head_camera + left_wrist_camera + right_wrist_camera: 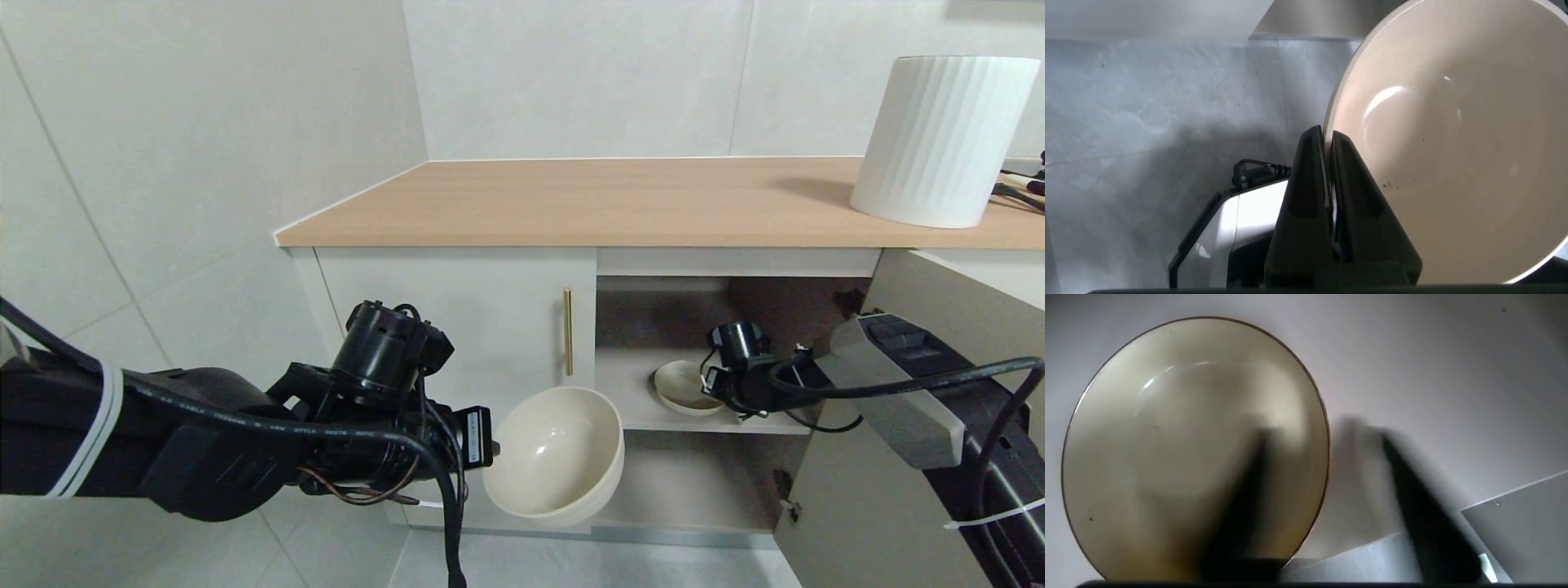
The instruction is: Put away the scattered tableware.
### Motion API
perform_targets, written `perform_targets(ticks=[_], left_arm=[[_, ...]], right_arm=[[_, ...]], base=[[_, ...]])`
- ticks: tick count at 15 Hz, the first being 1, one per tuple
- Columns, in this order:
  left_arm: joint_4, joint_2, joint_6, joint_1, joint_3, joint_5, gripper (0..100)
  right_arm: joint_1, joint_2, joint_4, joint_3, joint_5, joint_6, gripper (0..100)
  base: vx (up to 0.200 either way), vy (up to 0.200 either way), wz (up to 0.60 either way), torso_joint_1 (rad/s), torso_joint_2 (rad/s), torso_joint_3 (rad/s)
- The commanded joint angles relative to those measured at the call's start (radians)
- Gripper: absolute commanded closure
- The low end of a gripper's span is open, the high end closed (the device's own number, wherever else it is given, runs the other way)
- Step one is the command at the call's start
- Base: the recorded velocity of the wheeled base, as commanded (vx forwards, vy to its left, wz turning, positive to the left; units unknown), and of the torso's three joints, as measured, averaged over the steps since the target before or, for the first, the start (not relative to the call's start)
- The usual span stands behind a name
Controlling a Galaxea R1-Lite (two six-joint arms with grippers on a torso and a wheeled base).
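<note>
Head view, nearest first: the left gripper hangs low in front of the cabinet, its fingers pinching the rim of a cream bowl; the bowl is held off the floor and tilted, its hollow facing up and outward, just before the shut left door and its brass handle. Left wrist view confirms the grip; the two dark fingers are pressed together on the bowl's edge, with the bowl spreading out beyond them. Farther in, the right door stands swung wide; the right gripper sits inside the cabinet over the middle shelf, beside a small cream plate tilted up on that shelf. Right wrist view shows its fingers spread apart, one above the plate, the other over bare shelf, the plate's rim between them. Beyond, on the wooden countertop, a white ribbed container stands upright at the right; pale tiled walls rise behind.
</note>
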Motion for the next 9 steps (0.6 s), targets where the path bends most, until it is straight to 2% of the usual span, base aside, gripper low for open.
perform_targets(ticks=[1,6,9], left_arm=[[0.0,-0.002,-0.001,0.0,0.0,0.0,100],[0.0,0.003,-0.001,-0.002,0.0,-0.002,100],[0.0,0.024,0.004,-0.06,-0.018,0.027,100]], right_arm=[[0.0,-0.004,-0.001,0.001,0.0,0.001,0],[0.006,-0.069,0.013,0.055,0.0,0.024,0],[0.054,-0.202,0.013,0.2,0.003,0.03,0]], base=[[0.0,0.0,0.0,0.0,0.0,0.0],[0.0,0.0,0.0,0.0,0.0,0.0],[0.0,0.0,0.0,0.0,0.0,0.0]])
